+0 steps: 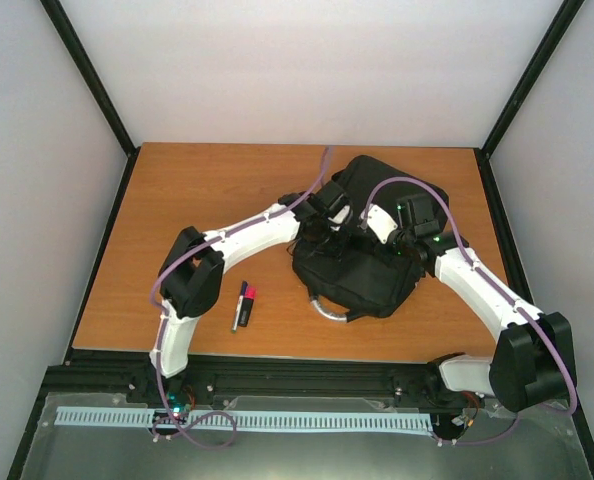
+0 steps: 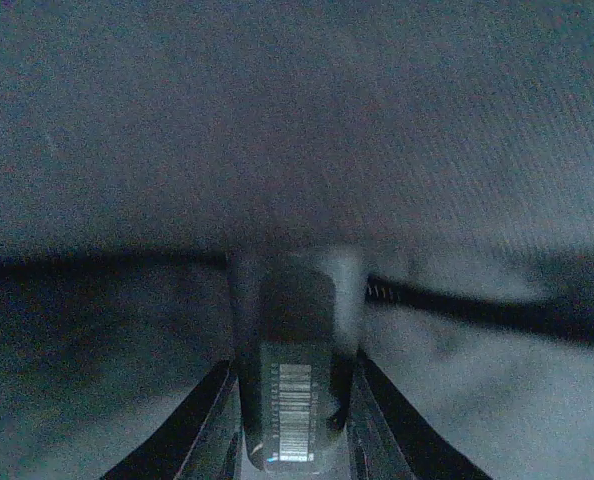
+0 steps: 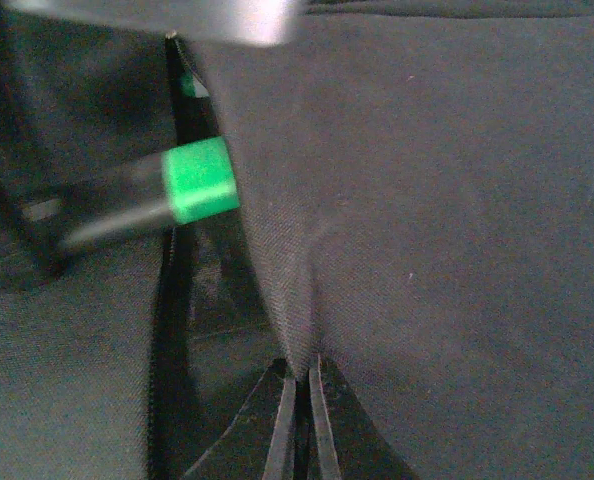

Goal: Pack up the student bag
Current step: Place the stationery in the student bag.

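Observation:
The black student bag (image 1: pixel 362 275) lies on the wooden table, its grey loop handle (image 1: pixel 327 308) towards the near edge. My left gripper (image 1: pixel 320 232) reaches into the bag's opening. In the left wrist view it (image 2: pixel 296 378) is shut on a dark marker with a barcode label (image 2: pixel 293 415), with dim bag fabric (image 2: pixel 297 150) all around. My right gripper (image 1: pixel 357 238) is at the bag's top. In the right wrist view it (image 3: pixel 302 378) is shut on a fold of the bag's black fabric (image 3: pixel 427 200) and holds it up. A blurred green marker cap (image 3: pixel 199 180) shows beside the zip edge.
A black marker with a pink cap (image 1: pixel 243 305) lies on the table left of the bag, near the left arm's elbow. Grey walls with black frame posts enclose the table (image 1: pixel 197 190) at the back and sides.

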